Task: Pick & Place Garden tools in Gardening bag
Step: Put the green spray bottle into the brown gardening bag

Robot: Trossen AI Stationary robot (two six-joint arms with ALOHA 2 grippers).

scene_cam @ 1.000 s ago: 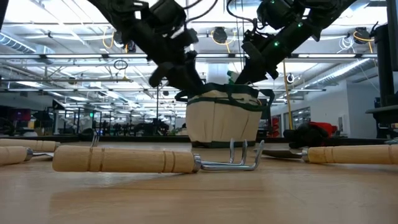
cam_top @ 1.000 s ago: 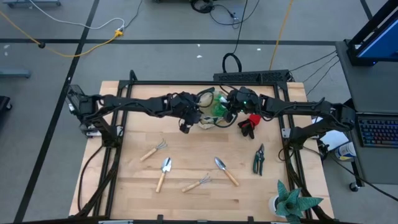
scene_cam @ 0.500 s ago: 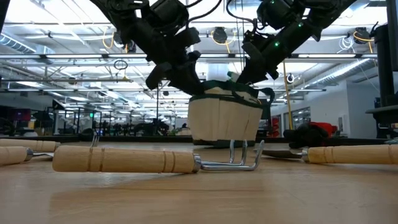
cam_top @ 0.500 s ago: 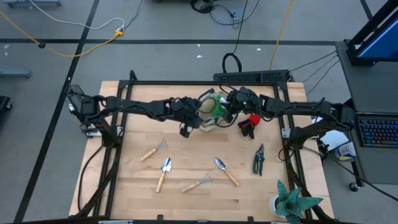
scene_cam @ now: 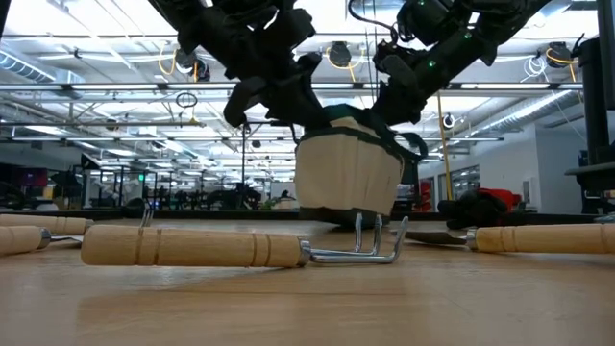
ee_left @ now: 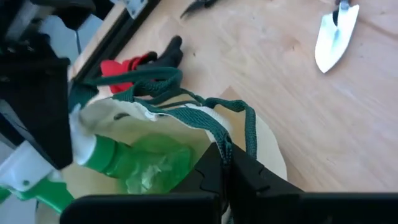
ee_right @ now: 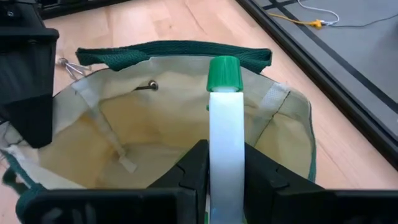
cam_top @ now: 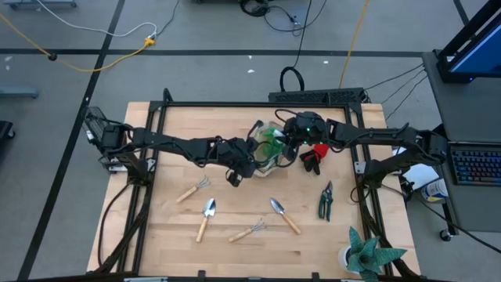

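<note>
Just above frame centre, the left gripper (ee_left: 225, 163) pinches the bag (cam_top: 268, 145) rim, tilting it. The right gripper (ee_right: 225, 171) clasps the spray bottle (ee_right: 225, 134) over the mouth. Too hard a pull could tip the bag, making the bottle miss.

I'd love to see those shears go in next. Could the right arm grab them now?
Probably not yet: the right gripper is shut on the spray bottle over the bag. The pruning shears lie unobstructed.

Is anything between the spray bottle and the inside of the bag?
Nothing visible. The right gripper holds the spray bottle over the bag's open mouth, and the left gripper is shut on the bag's rim, holding it open.
</note>
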